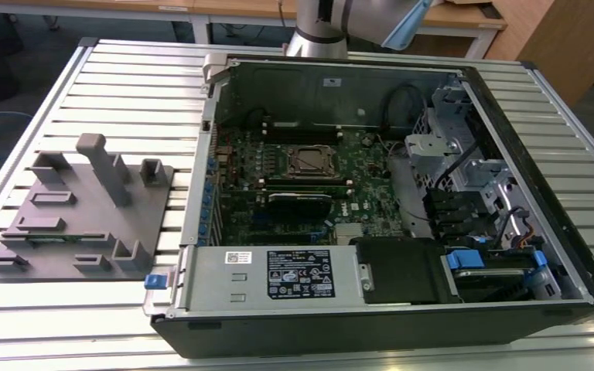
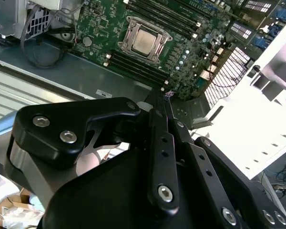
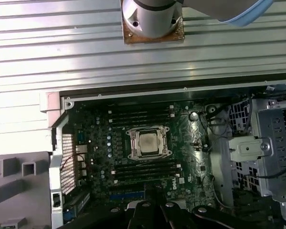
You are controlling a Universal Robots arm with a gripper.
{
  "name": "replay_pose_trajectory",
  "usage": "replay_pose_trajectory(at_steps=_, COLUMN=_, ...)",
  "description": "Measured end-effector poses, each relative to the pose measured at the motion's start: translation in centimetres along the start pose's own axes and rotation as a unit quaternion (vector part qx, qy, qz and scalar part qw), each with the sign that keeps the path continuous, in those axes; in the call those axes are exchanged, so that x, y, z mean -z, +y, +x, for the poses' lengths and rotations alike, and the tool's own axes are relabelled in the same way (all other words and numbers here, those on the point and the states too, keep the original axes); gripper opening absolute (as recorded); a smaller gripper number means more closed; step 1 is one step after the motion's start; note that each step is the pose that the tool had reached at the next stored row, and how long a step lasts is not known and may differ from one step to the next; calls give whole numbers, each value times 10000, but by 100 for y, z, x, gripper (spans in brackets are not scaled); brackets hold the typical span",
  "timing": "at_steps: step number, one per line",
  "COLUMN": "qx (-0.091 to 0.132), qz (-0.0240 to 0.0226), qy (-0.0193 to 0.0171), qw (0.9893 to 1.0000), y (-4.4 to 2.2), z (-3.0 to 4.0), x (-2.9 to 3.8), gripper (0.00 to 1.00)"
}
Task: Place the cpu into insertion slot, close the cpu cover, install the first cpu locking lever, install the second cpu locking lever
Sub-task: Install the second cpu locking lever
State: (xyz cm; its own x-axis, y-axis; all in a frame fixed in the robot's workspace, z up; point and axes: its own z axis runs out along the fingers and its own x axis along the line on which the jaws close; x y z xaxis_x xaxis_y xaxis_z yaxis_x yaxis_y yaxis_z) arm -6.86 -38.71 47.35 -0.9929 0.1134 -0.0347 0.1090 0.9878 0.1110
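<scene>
Silver-grey and dull, the cpu [image 3: 148,142] lies flat in the slot [image 3: 129,144] near the middle of the green board [image 3: 190,162], with the cover [image 3: 148,130] closed around it as a thin metal frame; its top shows through the window in both wrist views. Long black memory slots [image 3: 142,114] run close along two opposite sides of the socket, leaving little free margin there.

The case [image 1: 544,193] lies open on its side, its black walls ringing the board. Above the socket the space is open. A drive cage [image 1: 452,147] and cables crowd the exterior view's right, and the power supply [image 1: 276,274] boxes in the near edge.

The worktop [image 1: 121,85] is ribbed aluminium. On the exterior view's left stands a grey fixture [image 1: 80,216] with upright posts, well apart from the socket. Wooden desks and a grey floor lie behind.

The exterior view shows the arm's base [image 1: 318,35] beyond the case's far wall. The second wrist view shows the tool [image 2: 157,102] near the case's edge, well away from the cpu [image 2: 144,40]; its black links lie tight together, the fingers seem clenched, and nothing shows between them. The first wrist view looks straight down on the board.
</scene>
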Motion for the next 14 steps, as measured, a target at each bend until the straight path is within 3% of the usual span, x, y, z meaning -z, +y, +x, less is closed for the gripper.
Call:
replay_pose_trajectory(at_steps=1, qx=-1, qz=-26, qy=3, qw=10000, y=-9, z=3, x=-81, gripper=11)
replay_pose_trajectory(at_steps=14, qx=-3, qz=-54, qy=6, qw=10000, y=-19, z=6, x=-169, gripper=11)
